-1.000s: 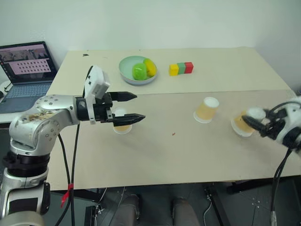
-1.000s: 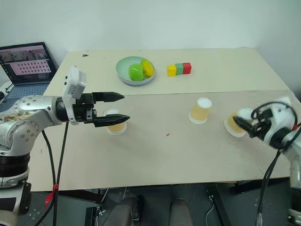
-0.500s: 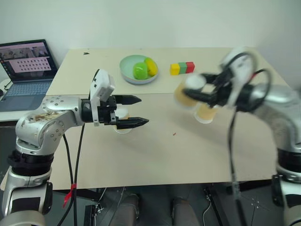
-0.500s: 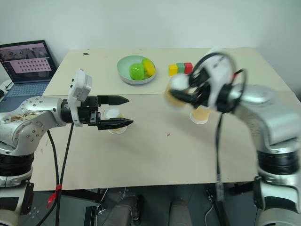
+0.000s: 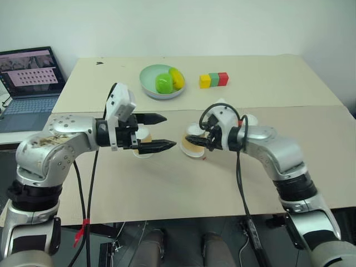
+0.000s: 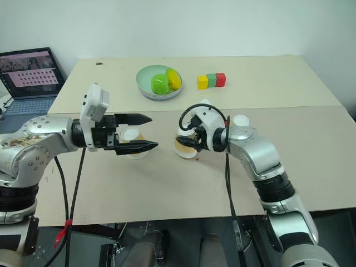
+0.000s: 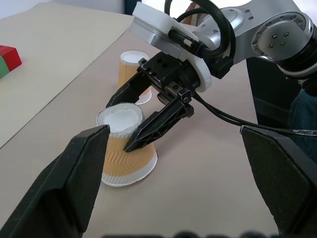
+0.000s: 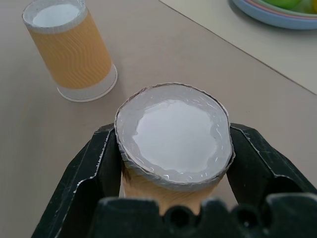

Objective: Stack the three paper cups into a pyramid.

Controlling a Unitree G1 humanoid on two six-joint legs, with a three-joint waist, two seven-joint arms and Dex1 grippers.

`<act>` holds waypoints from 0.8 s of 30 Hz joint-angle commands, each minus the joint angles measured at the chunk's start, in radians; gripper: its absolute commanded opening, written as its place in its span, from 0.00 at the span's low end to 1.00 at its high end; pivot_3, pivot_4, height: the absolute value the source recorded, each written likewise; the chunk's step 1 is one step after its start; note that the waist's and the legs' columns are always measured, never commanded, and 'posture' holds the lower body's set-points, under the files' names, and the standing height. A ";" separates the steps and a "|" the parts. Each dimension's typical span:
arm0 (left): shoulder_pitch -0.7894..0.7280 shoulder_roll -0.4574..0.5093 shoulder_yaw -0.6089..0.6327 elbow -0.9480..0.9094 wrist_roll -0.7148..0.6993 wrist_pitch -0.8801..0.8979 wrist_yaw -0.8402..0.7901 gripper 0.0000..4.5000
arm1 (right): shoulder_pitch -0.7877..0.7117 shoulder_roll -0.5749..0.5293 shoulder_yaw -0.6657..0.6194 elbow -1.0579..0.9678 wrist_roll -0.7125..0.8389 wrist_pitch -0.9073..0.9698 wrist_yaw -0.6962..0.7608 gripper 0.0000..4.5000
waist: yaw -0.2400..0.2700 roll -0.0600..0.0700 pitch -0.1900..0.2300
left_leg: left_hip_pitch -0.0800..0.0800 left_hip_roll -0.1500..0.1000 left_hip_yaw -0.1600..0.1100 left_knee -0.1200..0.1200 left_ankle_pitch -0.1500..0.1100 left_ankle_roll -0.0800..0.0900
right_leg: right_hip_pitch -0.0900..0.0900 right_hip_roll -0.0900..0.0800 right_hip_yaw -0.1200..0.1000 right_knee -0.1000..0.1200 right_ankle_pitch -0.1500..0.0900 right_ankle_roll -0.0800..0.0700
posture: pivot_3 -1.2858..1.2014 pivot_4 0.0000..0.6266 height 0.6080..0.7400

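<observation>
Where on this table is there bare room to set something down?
The near strip of the table in front of both arms is free, as is the far right past the coloured blocks. The middle is crowded: the right gripper clamps a cup close to the open left gripper, with two more cups nearby.

Three paper cups [image 7: 128, 148] have orange-tan wavy-ribbed sides and white bases. The bowl [image 5: 162, 89] is pale green. The blocks [image 5: 214, 80] run yellow, green, red. The worktop [image 5: 267, 78] is beige.

Silver-grey arms, white wrist boxes, looping black cables, black two-fingered left tool [image 5: 157, 132].
</observation>
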State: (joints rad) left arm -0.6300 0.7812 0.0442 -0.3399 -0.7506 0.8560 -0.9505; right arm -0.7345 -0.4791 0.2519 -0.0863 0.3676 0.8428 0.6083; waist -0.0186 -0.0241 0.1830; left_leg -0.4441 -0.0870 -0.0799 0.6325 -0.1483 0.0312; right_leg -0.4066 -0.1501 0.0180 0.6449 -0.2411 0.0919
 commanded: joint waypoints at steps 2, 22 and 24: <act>-0.003 0.010 0.037 -0.039 -0.026 0.007 0.011 1.00 | -0.018 0.023 0.004 0.014 -0.036 -0.055 0.021 0.62 | 0.000 0.000 0.000 | 0.000 0.000 0.000 0.000 0.000 0.000 | 0.000 0.000 0.000 0.000 0.000 0.000 | 0.52 0.24 1.00; -0.002 0.004 0.011 -0.022 -0.010 -0.019 0.010 1.00 | -0.092 -0.033 -0.239 -0.134 0.142 0.031 0.164 1.00 | 0.002 0.000 0.000 | 0.002 0.001 0.000 -0.001 0.001 -0.001 | 0.001 0.001 0.000 0.001 0.000 -0.001 | 0.52 0.24 1.00; -0.006 0.002 0.007 -0.021 -0.012 -0.017 0.006 1.00 | -0.124 -0.083 -0.344 -0.152 0.207 0.059 0.170 1.00 | 0.003 0.000 0.000 | 0.003 0.001 0.000 -0.001 0.001 -0.002 | 0.001 0.001 0.000 0.001 0.000 -0.001 | 0.52 0.24 1.00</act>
State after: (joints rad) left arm -0.6195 0.7808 0.0425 -0.3516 -0.7597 0.8543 -0.9353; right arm -0.8215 -0.5263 0.0141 -0.1897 0.5082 0.8790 0.7681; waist -0.0152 -0.0240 0.1832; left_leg -0.4416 -0.0859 -0.0803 0.6312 -0.1475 0.0297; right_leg -0.4056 -0.1490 0.0179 0.6455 -0.2407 0.0912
